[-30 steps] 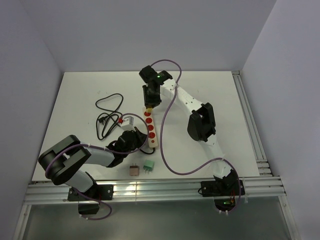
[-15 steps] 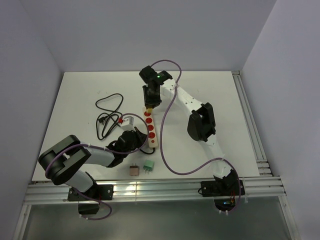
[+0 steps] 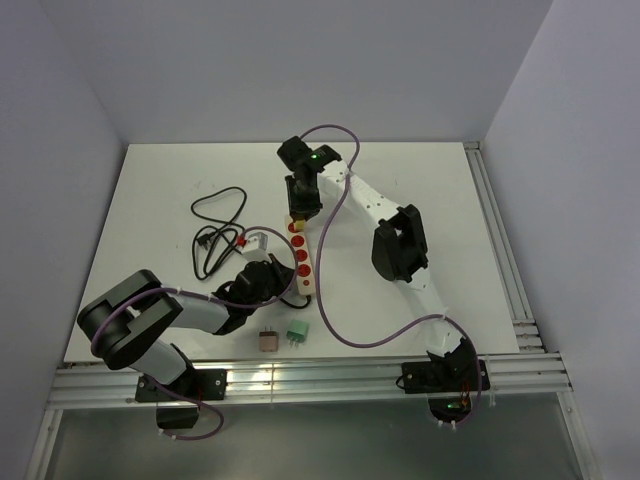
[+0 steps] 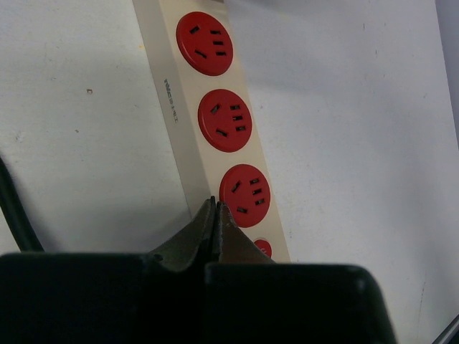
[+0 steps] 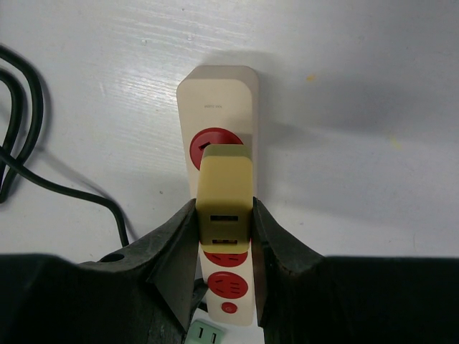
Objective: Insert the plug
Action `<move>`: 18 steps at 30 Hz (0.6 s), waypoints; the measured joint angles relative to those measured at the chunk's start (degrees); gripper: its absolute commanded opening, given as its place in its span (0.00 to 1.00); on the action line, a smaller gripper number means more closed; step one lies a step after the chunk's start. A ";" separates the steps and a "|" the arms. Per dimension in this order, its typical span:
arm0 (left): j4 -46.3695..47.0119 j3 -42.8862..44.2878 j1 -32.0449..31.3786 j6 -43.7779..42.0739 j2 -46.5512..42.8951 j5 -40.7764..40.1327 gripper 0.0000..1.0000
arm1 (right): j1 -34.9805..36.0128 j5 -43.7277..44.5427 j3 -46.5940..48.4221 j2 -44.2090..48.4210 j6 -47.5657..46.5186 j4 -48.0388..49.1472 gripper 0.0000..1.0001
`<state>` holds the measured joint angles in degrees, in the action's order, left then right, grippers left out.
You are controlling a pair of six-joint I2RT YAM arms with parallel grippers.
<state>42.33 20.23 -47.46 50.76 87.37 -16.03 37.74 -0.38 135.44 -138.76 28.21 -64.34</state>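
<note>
Top external view: a white table (image 3: pixel 420 180) is seen from above, with 2 arms reaching in from the near edge. A cream power strip (image 3: pixel 303 275) with red sockets (image 3: pixel 301 255) is laid near the middle of the table, running lengthwise away from the arms. The right gripper (image 3: pixel 298 212) is poised over the far end of the strip, and the left gripper (image 3: pixel 290 287) is lowered at its near end. A coiled black cable (image 3: pixel 215 205) is spread to the left of the strip. A brown plug (image 3: pixel 267 340) and a green plug (image 3: pixel 297 334) are set side by side near the front edge, apart from the strip.

Right wrist view: a yellow plug (image 5: pixel 224 186) is pinched between the 2 dark fingers (image 5: pixel 172 247) of the right gripper, 1 on each side. The plug is held upright over the strip, covering the lower part of the endmost socket. Whether its prongs are seated cannot be told, since they are hidden under its body. 2 more sockets, 1 partly covered, and a small red button (image 5: pixel 228 308) are seen below the plug.

Left wrist view: the fingers of the left gripper are pressed together with nothing between them. Their tips are placed at the left edge of the strip, beside the 3rd of the 3 sockets shown. Whether they touch it cannot be told.
</note>
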 measured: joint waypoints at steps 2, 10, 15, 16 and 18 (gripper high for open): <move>0.20 0.00 0.00 0.00 0.11 0.07 0.00 | 0.00 0.00 0.00 0.00 0.00 0.00 0.00; 0.79 -0.09 0.00 0.00 0.42 0.20 0.00 | 0.00 -0.13 1.09 -0.68 -0.90 -0.42 0.00; 1.22 -0.13 0.00 0.04 0.66 0.42 0.00 | 0.00 -0.44 1.46 -1.11 -2.08 -0.35 0.00; 1.22 -0.13 0.00 0.04 0.66 0.44 0.00 | 0.02 -0.50 1.57 -1.20 -2.43 -0.33 0.00; 1.20 -0.13 0.00 0.04 0.63 0.46 0.01 | 0.13 -0.42 1.88 -1.38 -3.13 -0.39 0.00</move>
<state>43.53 20.10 -47.46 50.81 88.01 -15.57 37.87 -0.80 137.32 -140.14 25.08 -64.73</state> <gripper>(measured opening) 0.021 0.382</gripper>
